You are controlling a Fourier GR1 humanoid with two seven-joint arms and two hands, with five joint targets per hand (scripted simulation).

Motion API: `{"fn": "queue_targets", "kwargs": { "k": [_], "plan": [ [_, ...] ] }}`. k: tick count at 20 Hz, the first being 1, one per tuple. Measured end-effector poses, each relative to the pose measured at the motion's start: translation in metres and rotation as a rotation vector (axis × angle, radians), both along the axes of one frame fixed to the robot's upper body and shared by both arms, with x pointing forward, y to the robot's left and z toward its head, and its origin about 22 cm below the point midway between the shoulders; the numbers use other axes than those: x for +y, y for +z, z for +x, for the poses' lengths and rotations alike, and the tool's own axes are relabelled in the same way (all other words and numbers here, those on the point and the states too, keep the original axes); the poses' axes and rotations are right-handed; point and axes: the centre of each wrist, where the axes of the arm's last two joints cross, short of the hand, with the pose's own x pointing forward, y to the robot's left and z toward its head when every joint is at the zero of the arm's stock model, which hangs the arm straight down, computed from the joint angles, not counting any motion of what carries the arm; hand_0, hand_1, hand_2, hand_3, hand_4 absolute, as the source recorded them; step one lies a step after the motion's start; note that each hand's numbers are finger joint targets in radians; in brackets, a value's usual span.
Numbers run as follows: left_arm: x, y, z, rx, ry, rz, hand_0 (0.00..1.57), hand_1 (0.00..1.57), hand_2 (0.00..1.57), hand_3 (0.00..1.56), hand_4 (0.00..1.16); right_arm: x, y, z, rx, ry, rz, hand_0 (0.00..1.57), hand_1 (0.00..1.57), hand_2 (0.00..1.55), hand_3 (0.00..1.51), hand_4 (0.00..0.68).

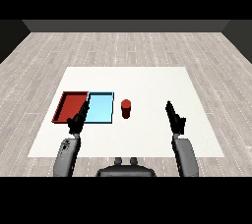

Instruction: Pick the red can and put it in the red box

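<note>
- Black fingers of the right hand (pixel 174 116) are straight and relaxed, grasping nothing, pointing forward across the desk (pixel 147 78).
- Right hand stands well apart from the red can (pixel 126 108), out to the can's right and a little nearer the robot; its grey forearm (pixel 185 156) comes in from the lower right corner.
- Left hand (pixel 78 118) also has its fingers released and straight — they reach up over the near edge of the trays, about where the two trays meet, and hold nothing.
- Grey left forearm (pixel 66 156) rises from the lower left corner.
- Red can stands upright on the bare white desk, just beside the right edge of the light blue tray (pixel 101 108), outside both trays and touched by neither hand.
- Red tray (pixel 69 106) lies to the left of the light blue tray, side by side with it — the blue one sits between the red tray and the can.
- White desk rests on a grey plank floor (pixel 123 46).
</note>
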Motion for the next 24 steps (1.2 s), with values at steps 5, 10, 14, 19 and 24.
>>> {"fn": "queue_targets", "kwargs": {
  "k": [5, 10, 14, 19, 24],
  "plan": [
    [0.007, -0.004, -0.005, 0.029, 0.036, 0.018, 0.00, 0.00, 0.00, 0.00, 0.00, 0.004, 0.001, -0.007, 0.009, 0.010, 0.003, 0.00, 0.00, 0.00, 0.00, 0.000],
    [0.006, 0.017, -0.004, -0.235, 0.039, -0.056, 0.00, 0.00, 0.00, 0.00, 0.00, 0.019, 0.016, -0.008, -0.182, 0.067, 0.093, 0.00, 0.00, 0.00, 0.00, 0.000],
    [0.009, 0.008, -0.008, -0.362, 0.027, -0.090, 0.00, 0.00, 0.00, 0.00, 0.00, 0.016, 0.012, -0.010, -0.275, 0.087, 0.134, 0.00, 0.00, 0.00, 0.00, 0.000],
    [0.022, -0.008, -0.014, -0.415, 0.022, -0.105, 0.00, 0.00, 0.00, 0.00, 0.00, 0.008, 0.004, -0.015, -0.314, 0.089, 0.150, 0.00, 0.00, 0.00, 0.00, 0.000],
    [0.017, -0.011, -0.012, -0.435, 0.016, -0.116, 0.00, 0.00, 0.00, 0.00, 0.00, 0.013, 0.010, -0.021, -0.328, 0.106, 0.151, 0.00, 0.00, 0.00, 0.00, 0.000]
  ]
}}
